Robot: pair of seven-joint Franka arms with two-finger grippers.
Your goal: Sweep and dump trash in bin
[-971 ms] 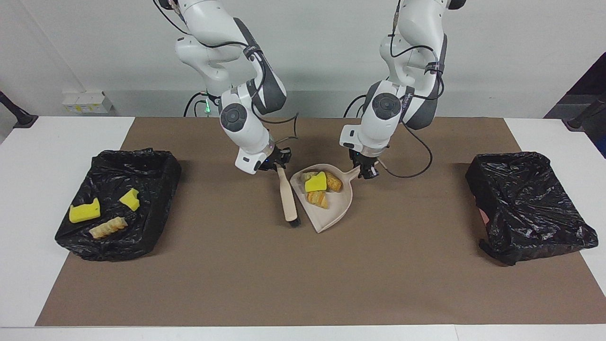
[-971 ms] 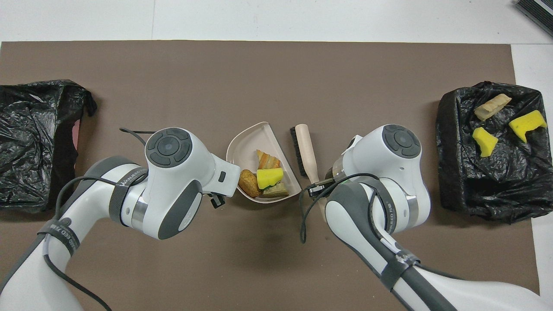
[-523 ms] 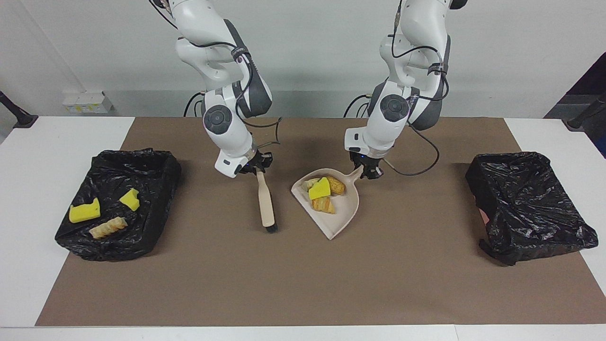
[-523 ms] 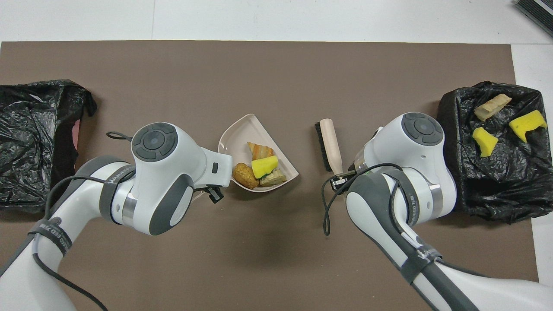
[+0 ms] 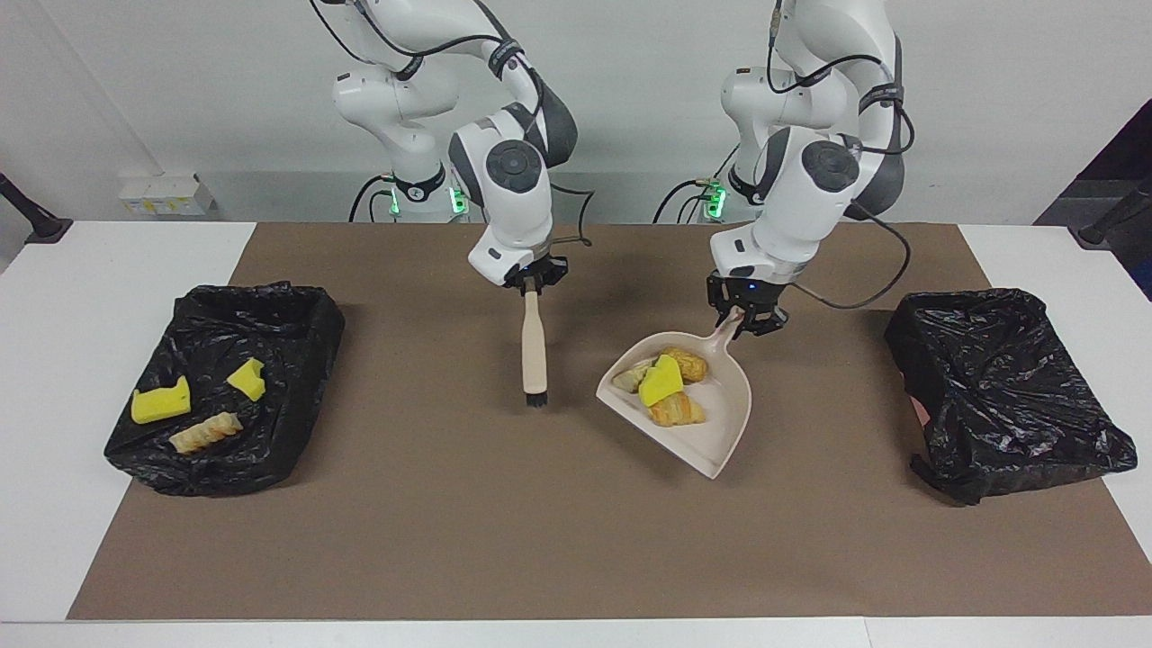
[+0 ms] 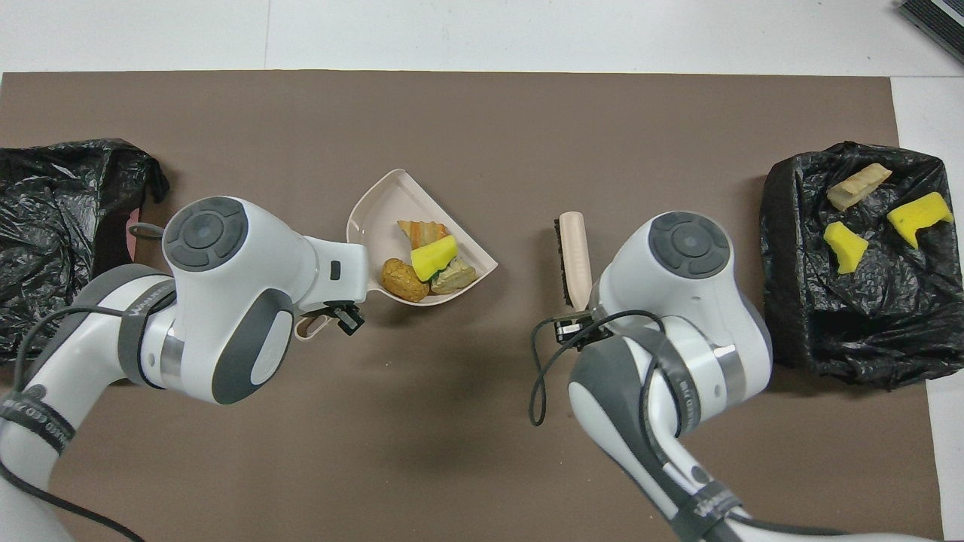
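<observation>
The beige dustpan (image 5: 717, 438) hangs tilted just above the brown mat, my left gripper (image 5: 746, 321) shut on its handle. In its scoop lies trash: a yellow sponge chunk (image 5: 661, 380), two tan bread-like lumps (image 5: 684, 363), and a green-topped piece (image 5: 633, 375). Seen from overhead, the dustpan (image 6: 388, 202) is over the mat's middle, with the left gripper (image 6: 331, 320) at its handle. My right gripper (image 5: 533, 286) is shut on the handle of the beige brush (image 5: 535, 346), which is held roughly level beside the pan. The brush (image 6: 576, 252) pokes out from under the right gripper (image 6: 572, 322).
A black-bagged bin (image 5: 306, 360) at the right arm's end holds two yellow sponge chunks (image 5: 161, 402) and a bread-like lump (image 5: 205, 432). A second black-bagged bin (image 5: 999, 378) sits at the left arm's end. The brown mat (image 5: 540, 540) covers most of the white table.
Both arms have risen. The left gripper has carried the loaded dustpan toward the left arm's end. The brush has drawn apart from the pan and now points straight forward.
</observation>
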